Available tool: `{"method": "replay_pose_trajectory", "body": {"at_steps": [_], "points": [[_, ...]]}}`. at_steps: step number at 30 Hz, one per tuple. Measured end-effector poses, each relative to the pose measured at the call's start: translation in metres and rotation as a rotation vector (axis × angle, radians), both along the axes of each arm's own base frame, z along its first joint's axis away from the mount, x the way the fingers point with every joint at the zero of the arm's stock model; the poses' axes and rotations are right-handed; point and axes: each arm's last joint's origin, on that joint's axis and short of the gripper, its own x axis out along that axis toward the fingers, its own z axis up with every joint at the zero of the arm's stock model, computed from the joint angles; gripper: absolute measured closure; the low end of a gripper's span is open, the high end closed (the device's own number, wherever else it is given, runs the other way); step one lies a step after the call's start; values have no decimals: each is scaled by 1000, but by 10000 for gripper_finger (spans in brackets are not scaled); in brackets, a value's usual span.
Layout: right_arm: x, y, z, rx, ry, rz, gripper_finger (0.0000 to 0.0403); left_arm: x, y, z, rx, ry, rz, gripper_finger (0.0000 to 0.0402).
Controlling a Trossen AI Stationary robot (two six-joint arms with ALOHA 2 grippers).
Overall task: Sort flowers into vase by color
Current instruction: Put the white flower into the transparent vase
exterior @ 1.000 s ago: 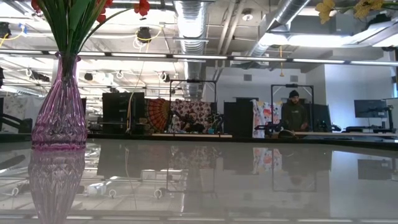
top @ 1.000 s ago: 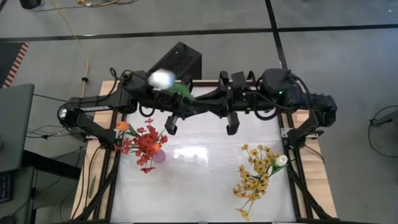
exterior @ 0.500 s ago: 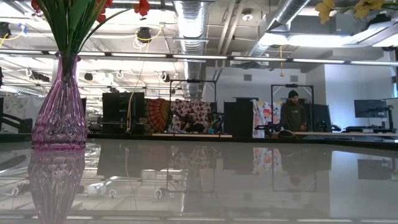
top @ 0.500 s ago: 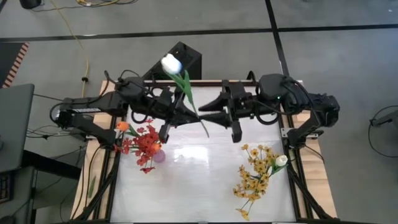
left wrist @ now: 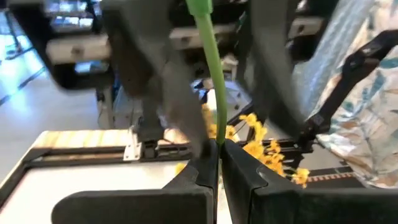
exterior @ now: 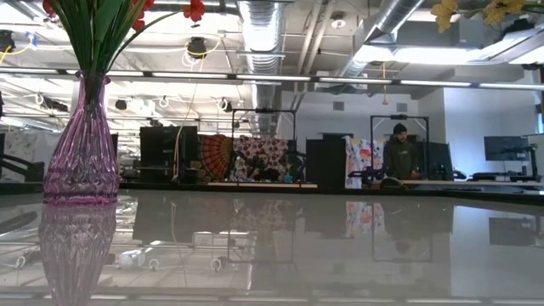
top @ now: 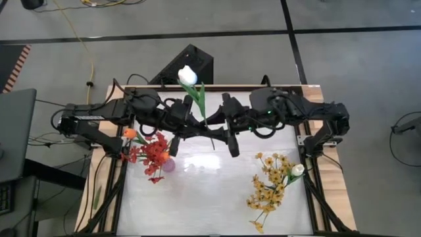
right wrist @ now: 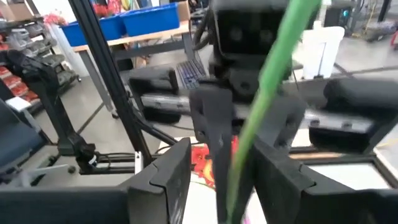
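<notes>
The left gripper (left wrist: 217, 163) pinches the white flower (top: 188, 75) by its stem at 12 o'clock; the right gripper (right wrist: 221, 171) gapes around that stem. At 9, the purple vase (exterior: 82, 140) holds red flowers (top: 155, 151); at 4, yellow flowers (top: 271, 181).

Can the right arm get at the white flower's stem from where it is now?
Probably yes. The stem of the white flower runs between the right pincer's open fingers, with nothing blocking it. The left pincer grips the same stem.
</notes>
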Motion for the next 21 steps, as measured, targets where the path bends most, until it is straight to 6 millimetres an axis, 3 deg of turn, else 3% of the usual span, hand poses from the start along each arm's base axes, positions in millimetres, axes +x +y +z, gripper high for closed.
{"method": "replay_pose_trajectory", "body": {"at_steps": [6,11,16,21], "points": [[-1,1,2,-42,-15,10,263,-2,1,-4,-1,44,20,401],[-2,2,0,-35,6,7,371,-2,0,-4,-25,51,-15,394],[-20,16,3,9,52,49,377,-14,-2,2,-6,44,-50,349],[-57,57,14,-2,47,213,377,-44,4,13,49,36,83,311]]}}
